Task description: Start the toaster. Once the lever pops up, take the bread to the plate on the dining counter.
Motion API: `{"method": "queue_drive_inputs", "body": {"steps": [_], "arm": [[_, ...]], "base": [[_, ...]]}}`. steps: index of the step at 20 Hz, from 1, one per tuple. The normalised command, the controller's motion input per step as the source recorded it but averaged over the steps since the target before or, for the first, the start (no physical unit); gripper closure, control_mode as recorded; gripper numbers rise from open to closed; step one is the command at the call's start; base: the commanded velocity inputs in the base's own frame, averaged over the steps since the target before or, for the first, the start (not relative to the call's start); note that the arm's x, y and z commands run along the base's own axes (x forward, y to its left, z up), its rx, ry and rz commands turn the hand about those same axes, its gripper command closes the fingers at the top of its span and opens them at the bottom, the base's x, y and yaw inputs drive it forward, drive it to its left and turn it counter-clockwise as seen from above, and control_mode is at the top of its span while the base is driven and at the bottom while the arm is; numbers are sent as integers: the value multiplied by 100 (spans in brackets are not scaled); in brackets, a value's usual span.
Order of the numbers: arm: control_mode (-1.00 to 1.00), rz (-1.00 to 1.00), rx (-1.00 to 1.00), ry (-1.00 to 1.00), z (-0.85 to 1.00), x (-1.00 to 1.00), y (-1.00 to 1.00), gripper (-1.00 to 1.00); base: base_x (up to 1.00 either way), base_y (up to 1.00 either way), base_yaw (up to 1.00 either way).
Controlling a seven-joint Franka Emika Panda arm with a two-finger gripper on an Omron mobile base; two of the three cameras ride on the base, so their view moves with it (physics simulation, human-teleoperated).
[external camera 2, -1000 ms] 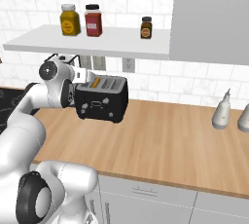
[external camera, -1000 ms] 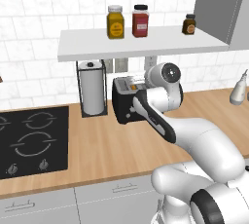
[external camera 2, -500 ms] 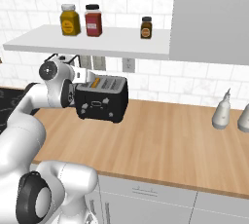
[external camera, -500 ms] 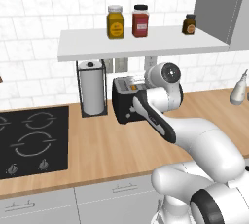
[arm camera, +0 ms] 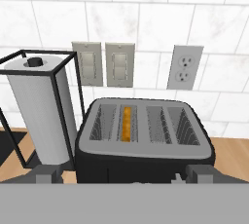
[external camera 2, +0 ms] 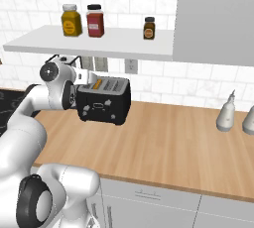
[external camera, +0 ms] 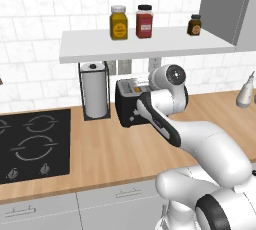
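Nothing has changed over the last second: your arm stays parked at the toaster (arm camera: pixel 146 142) and the scene matches the earlier pictures. The toaster, a black box on the wood counter, stands just right of the paper towel holder (arm camera: pixel 41 106) and below the wall shelf (external camera: pixel 145 46). The bread (arm camera: pixel 127 123) sits low in one of the toaster's left slots, with only its orange-brown top edge showing. Your gripper (arm camera: pixel 124 174) hovers just in front of and above the toaster, fingers (arm camera: pixel 48 175) spread wide, holding nothing. Judging from this pause, the slice is down and toasting or the lever is not yet pressed; I cannot tell which. The lever is visible on the toaster's front.
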Motion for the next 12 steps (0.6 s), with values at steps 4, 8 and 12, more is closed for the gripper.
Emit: {"method": "queue_drive_inputs", "body": {"steps": [4,8,12], "arm": [[-100,0,0,0,0,0,0,-100],[-100,0,0,0,0,0,0,-100],[-100,0,0,0,0,0,0,-100]], "base": [[0,0,0],[0,0,0],[0,0,0]]}}
